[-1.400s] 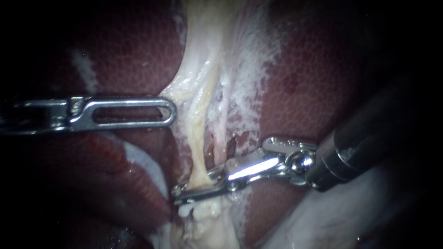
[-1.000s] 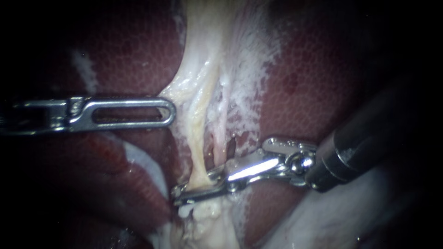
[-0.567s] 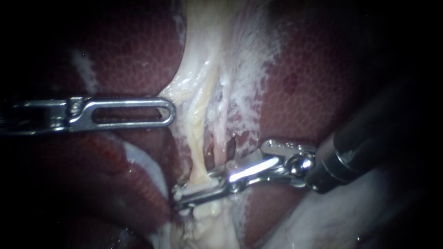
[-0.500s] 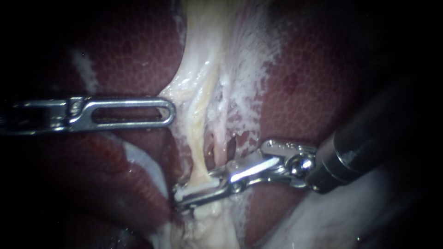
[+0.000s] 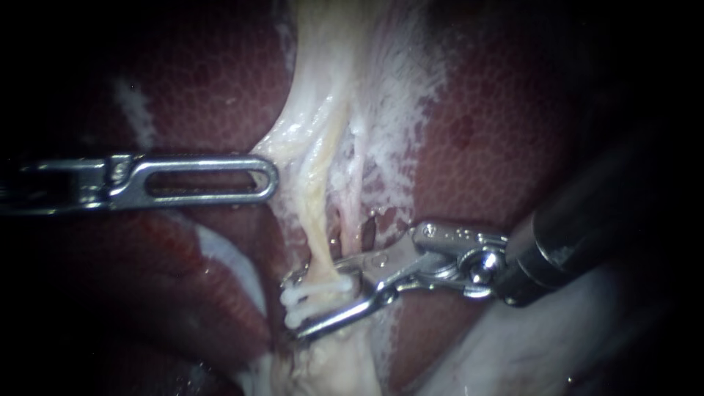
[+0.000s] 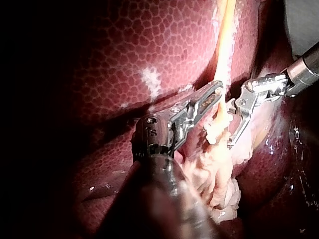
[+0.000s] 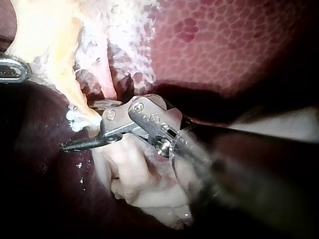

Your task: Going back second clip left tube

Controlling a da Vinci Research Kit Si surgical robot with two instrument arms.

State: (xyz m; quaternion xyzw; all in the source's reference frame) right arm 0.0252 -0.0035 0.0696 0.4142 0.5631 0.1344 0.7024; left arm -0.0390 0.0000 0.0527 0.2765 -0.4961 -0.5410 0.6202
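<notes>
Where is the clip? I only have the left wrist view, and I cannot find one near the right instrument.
Observer: The endoscope view shows a white clip lying across the left tube, low on it.
Operator: Is the right instrument gripping it?
Observer: No. The right instrument's claw stands open, with a gap between its two halves. The clip and tube sit in that gap.
Operator: Any other tube nearby?
Observer: Yes, a thinner tube runs beside the left tube. It bears no clip where it shows.
</notes>
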